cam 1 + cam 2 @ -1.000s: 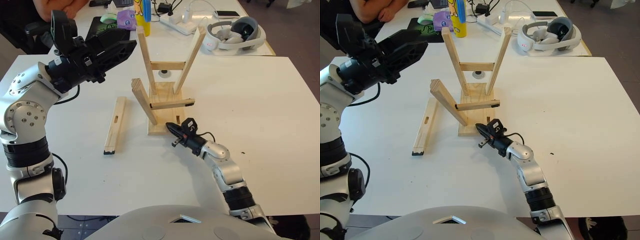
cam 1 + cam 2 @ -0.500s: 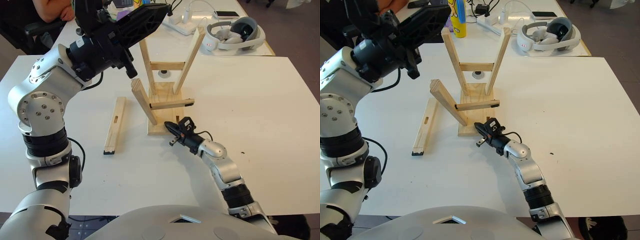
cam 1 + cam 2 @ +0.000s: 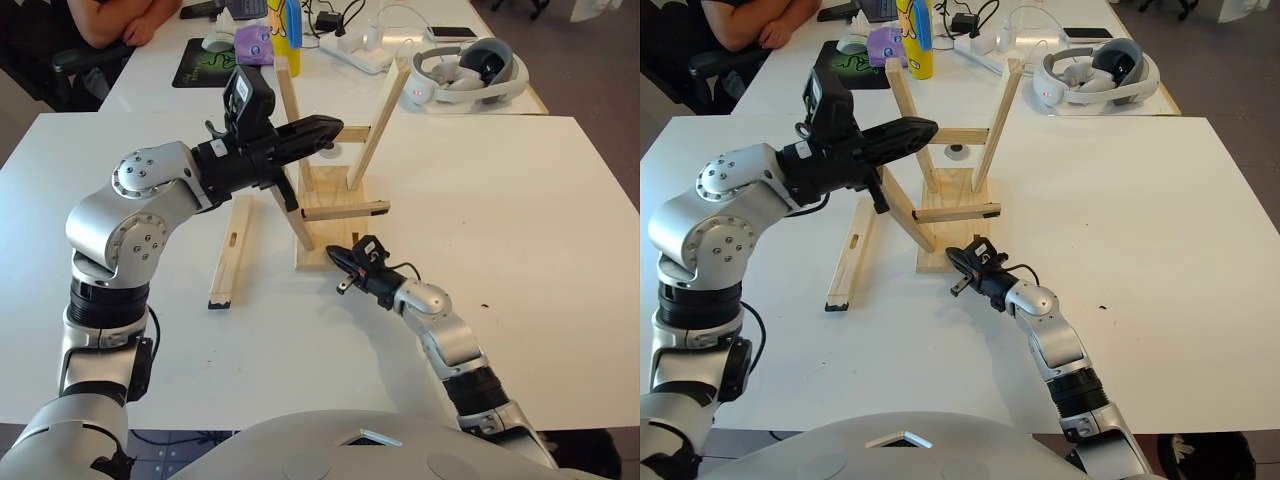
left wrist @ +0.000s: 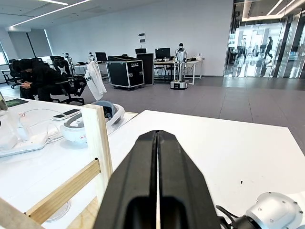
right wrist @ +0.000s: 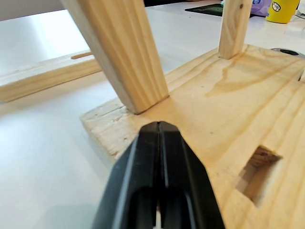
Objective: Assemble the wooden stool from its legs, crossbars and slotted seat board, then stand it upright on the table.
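The stool lies upside down: its slotted seat board (image 3: 328, 190) is flat on the table with three legs standing in it. Two back legs (image 3: 380, 110) are joined by a crossbar (image 3: 352, 133). A leaning front leg (image 3: 290, 205) carries a second crossbar (image 3: 345, 210). One loose leg (image 3: 230, 250) lies to the left of the board. My left gripper (image 3: 328, 127) hovers shut and empty over the stool, its tip beside the back crossbar. My right gripper (image 3: 337, 251) is shut, its tip at the board's near edge, close to an empty slot (image 5: 257, 164).
Behind the white table stands a second one with a headset (image 3: 470, 65), a power strip (image 3: 355, 45), a yellow bottle (image 3: 291, 25) and a dark mat (image 3: 200, 62). Open tabletop stretches to the right of the stool.
My left arm has swung down from high at the back left to over the stool, gripper still shut. My right gripper has crept slightly toward the board's edge.
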### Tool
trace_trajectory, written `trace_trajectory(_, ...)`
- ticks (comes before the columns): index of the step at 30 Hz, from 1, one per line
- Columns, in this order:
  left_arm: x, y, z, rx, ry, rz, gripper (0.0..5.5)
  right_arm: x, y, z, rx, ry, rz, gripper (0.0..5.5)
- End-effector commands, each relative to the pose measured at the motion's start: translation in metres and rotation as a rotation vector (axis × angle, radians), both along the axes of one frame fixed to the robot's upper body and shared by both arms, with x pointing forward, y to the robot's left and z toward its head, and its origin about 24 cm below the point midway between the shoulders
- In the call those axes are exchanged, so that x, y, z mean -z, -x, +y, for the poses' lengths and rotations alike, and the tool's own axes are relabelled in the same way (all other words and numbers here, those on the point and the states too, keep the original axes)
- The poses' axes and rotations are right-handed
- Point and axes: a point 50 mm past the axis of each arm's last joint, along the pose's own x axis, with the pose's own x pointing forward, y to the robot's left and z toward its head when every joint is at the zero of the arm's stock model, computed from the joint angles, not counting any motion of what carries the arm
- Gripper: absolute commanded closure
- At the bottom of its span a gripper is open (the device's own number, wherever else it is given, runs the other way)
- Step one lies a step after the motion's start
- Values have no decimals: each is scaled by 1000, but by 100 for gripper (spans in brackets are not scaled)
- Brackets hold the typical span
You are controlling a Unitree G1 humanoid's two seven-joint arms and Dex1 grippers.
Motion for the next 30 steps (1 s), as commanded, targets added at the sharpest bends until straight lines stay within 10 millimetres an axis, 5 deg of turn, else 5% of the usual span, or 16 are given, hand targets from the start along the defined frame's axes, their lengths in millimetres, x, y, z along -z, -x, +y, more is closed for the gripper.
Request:
trace_trajectory(1,-51,0,12,-41,128,-133,549,41,22,-10,-2,127,219,550)
trace_trajectory(6,-113,9,31,-79,269,-276,549,42,23,-13,6,135,221,550)
trace_trajectory(8,-95,4,27,-100,181,-212,549,42,23,-14,9,139,222,550)
trace_trajectory(12,17,2,5,-95,-153,127,549,42,22,-12,-4,146,221,550)
trace_trajectory(14,51,9,-1,-93,-235,212,549,41,22,-10,-15,148,223,550)
trace_trajectory(16,47,8,-3,-117,-213,166,549,41,22,-9,-23,151,223,550)
trace_trajectory(19,2,-6,4,-212,-20,4,549,41,23,-10,-15,155,225,550)
trace_trajectory(24,-53,-21,50,-547,247,-234,549,43,22,-12,-1,166,222,550)
trace_trajectory(27,-31,-29,91,-842,179,-172,549,40,20,-11,20,144,200,550)
trace_trajectory(30,34,-20,107,-980,-37,65,505,37,20,-13,51,128,182,550)
